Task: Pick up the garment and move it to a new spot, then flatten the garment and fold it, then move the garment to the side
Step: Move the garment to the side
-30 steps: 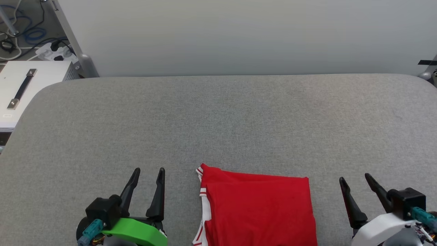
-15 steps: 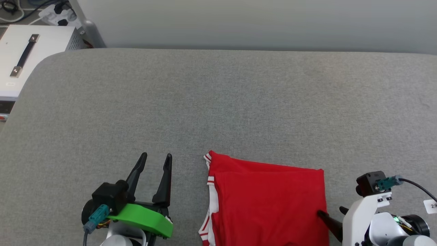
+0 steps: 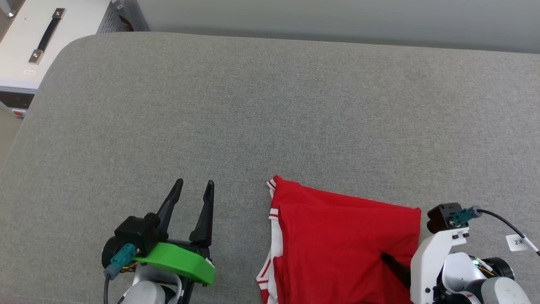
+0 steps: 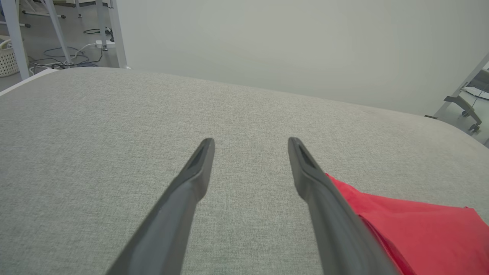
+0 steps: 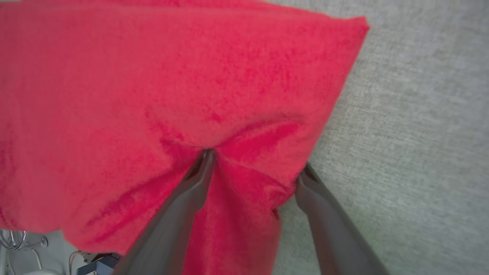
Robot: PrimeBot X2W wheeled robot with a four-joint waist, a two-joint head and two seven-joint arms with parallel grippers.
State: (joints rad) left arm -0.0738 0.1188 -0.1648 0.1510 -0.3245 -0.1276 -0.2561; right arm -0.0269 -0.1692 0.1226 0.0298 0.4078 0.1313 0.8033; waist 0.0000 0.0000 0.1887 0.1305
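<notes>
The broad grey fabric-covered worktop (image 3: 270,105) carries the garment at its near edge, right of centre: a red T-shirt (image 3: 337,245) folded into a flat packet, with a white sleeve and red-and-white striped trim showing along its left side. It looks light, soft and limp, several layers thick, so I judge it will sag and may come unfolded if lifted by one corner. A pinch through all the layers at the right edge, with a second hold on the left edge, seems safest. A white metal case with a black handle (image 3: 25,46) sits beyond the worktop's far left corner, well apart and no hindrance. The right claw (image 5: 255,164) is spread astride the packet's right edge, one finger denting the top cloth, the other at the edge, not yet pinching. The left claw (image 3: 195,183) hovers spread just left of the garment, holding nothing.
</notes>
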